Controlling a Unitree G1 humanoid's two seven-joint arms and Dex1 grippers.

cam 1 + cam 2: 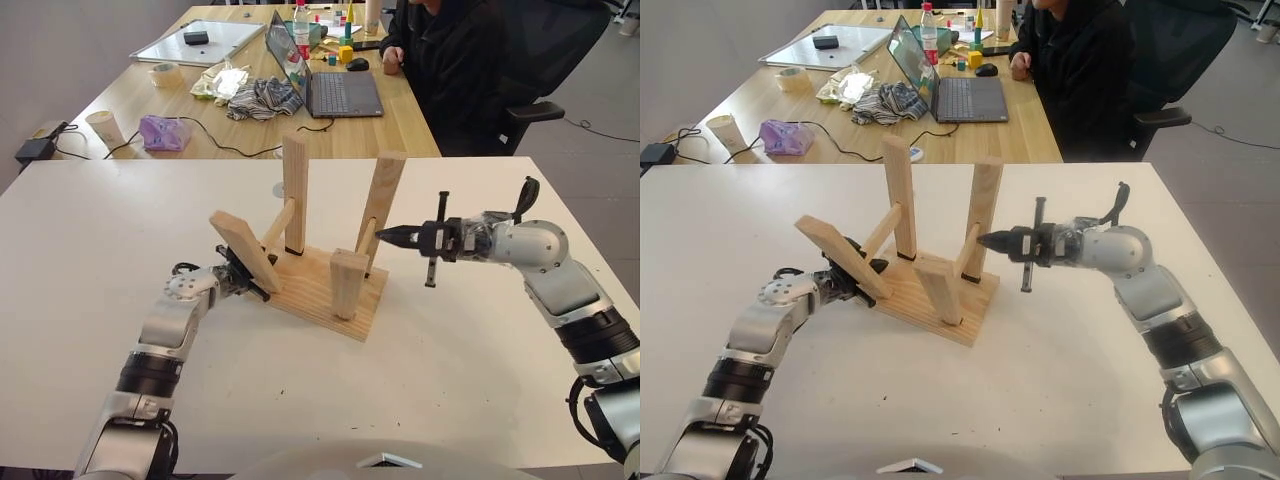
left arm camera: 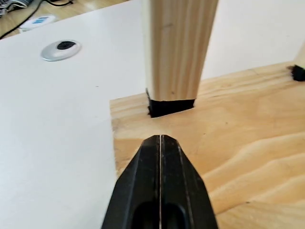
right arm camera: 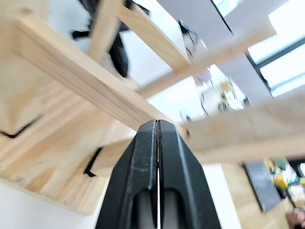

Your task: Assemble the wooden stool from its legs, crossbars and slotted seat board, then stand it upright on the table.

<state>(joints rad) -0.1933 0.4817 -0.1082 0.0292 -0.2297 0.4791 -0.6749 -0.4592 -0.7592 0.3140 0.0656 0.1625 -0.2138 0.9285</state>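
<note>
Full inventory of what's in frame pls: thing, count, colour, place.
pale slotted wooden seat board: 1, light wood, flat on the table.
square wooden legs: 4, light wood, rising from the board; the left one is tilted.
thin wooden crossbars: 2, light wood, between leg pairs.
large white table: 1, white, under the stool parts.
wooden desk: 1, tan, behind the table.
open laptop: 1, dark grey, on the desk.
paper cup: 1, off-white, desk's left end.
purple bag: 1, purple, beside the cup.
left gripper: 1, black, fingers shut, at the tilted leg's base.
right gripper: 1, black, fingers shut, by the right rear leg.
</note>
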